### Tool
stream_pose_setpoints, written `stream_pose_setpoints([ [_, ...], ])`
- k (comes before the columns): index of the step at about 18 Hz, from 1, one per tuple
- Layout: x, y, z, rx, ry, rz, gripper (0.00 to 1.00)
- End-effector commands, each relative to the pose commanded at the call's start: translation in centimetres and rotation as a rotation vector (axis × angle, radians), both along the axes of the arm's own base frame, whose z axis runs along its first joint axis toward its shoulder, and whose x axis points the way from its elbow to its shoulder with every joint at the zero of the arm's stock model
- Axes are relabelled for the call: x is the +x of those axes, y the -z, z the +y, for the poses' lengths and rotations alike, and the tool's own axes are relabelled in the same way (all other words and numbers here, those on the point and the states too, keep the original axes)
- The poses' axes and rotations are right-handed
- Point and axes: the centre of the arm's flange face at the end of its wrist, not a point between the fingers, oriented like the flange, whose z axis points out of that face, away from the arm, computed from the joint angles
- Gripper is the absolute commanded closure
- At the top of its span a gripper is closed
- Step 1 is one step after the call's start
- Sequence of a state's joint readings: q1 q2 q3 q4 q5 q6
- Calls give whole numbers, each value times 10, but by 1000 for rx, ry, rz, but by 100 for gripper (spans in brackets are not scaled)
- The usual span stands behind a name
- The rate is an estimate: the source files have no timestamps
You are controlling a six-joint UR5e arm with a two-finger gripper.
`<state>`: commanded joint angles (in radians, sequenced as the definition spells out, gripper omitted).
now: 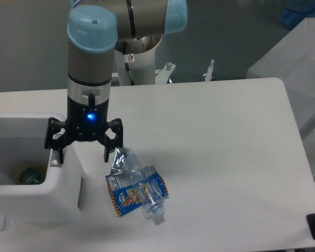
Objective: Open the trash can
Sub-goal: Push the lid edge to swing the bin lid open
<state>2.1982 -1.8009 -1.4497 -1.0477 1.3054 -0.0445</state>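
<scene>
The trash can [29, 202] is a boxy white bin at the table's left edge, partly cut off by the frame. Its top stands open and I see inside, where a green round object [30, 176] lies at the bottom. A white edge [21, 117] runs along its far side; I cannot tell whether this is the raised lid. A grey strip [81, 192] shows on its right wall. My gripper [82, 152] points down, open and empty, astride the bin's right rim. One finger [55, 153] is over the opening and the other [109, 152] is over the table.
A crushed clear bottle [130, 164] lies on a blue wrapper [127, 196] just right of the gripper. A translucent box [299, 63] stands off the table's far right. The arm's white base [142, 65] is at the back edge.
</scene>
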Motion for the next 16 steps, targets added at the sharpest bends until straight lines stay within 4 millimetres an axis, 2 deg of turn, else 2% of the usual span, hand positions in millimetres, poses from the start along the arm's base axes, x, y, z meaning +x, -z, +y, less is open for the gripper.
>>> stream_pose_setpoints([
  [4,-5,-38,5,60,14,53,0],
  [7,-23,-65,-4,90,30,123,0],
  [9,-42,-72,-17,27,38,244,0],
  [12,-55,-69,-33,-137,95,428,0],
  [14,-63,-64,-39,-198,145,451,0],
  [16,-81,-64,-54,-236,158,445,0],
])
